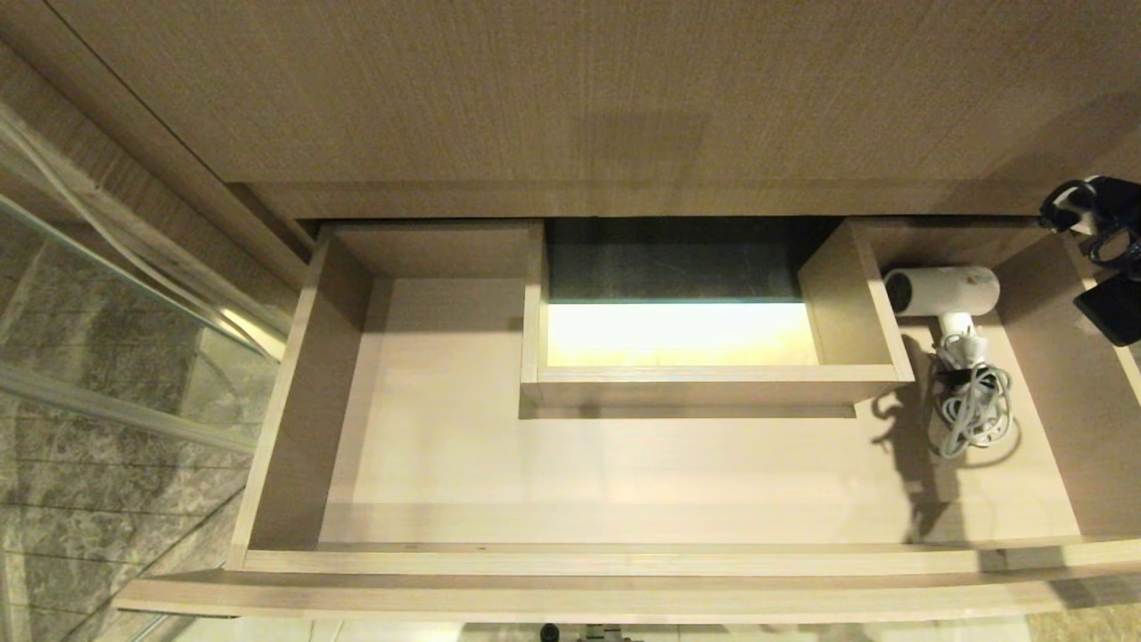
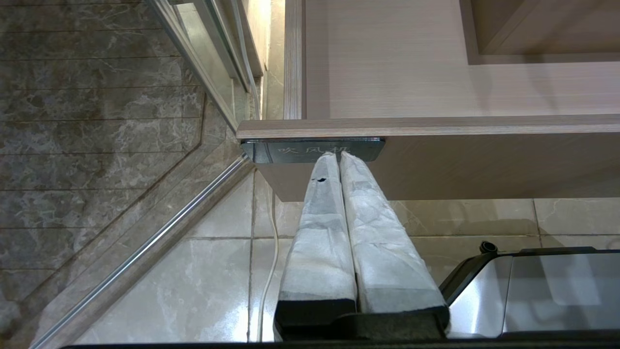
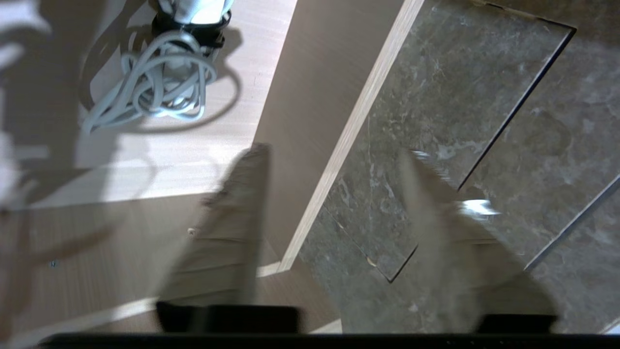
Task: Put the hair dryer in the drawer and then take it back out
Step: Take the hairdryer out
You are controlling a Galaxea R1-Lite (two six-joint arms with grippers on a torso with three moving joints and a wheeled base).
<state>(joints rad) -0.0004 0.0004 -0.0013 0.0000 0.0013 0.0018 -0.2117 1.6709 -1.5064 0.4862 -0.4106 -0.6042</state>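
- At the right end of the pale wood-grain drawer (image 1: 428, 428), the head view shows the whole white plastic hair dryer (image 1: 949, 292).
- The right wrist view shows only its coiled cord; right gripper (image 3: 334, 160) fingers spread, empty.
- Left gripper (image 2: 339, 157) fingers pressed together.

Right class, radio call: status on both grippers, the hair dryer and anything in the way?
Left gripper shut, parked at the drawer front. Right gripper open and empty, over the drawer's side wall. Hair dryer lies inside, cord bundled beside it. Nothing blocking.

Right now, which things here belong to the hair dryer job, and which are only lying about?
For the job:
- hair dryer, lying in the drawer's right part
- drawer, pulled open
- right gripper, open, empty

Not part of it:
- left gripper, shut, below the drawer front
- marble floor
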